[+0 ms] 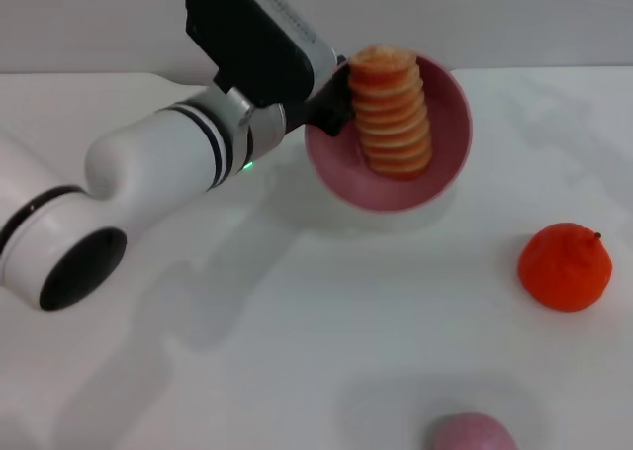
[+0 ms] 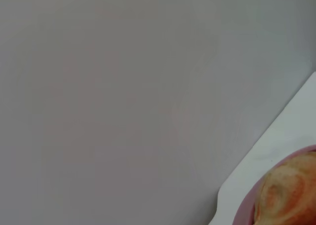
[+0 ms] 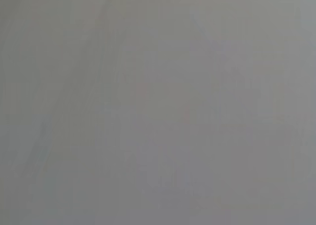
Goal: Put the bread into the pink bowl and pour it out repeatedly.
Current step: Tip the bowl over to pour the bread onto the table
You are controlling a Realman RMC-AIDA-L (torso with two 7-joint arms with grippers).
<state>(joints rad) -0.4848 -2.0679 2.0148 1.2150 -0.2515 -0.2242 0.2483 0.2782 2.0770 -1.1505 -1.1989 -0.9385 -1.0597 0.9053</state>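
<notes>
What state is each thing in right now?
Bread: inside the bowl, striped side up.
Pink bowl: tilted, held at its rim.
Left gripper: shut on the bowl's rim.
Orange fruit: loose on the table.
Right gripper: not in view.

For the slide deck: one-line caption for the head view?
Left claw grips the tilted pink bowl by its rim, bread inside, orange fruit nearby.

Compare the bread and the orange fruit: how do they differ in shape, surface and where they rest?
The bread is elongated; the orange fruit is round. The bread has ridged orange and cream stripes; the fruit is plain orange. The bread lies in the tilted pink bowl; the fruit sits on the table. Both are orange-toned.
</notes>
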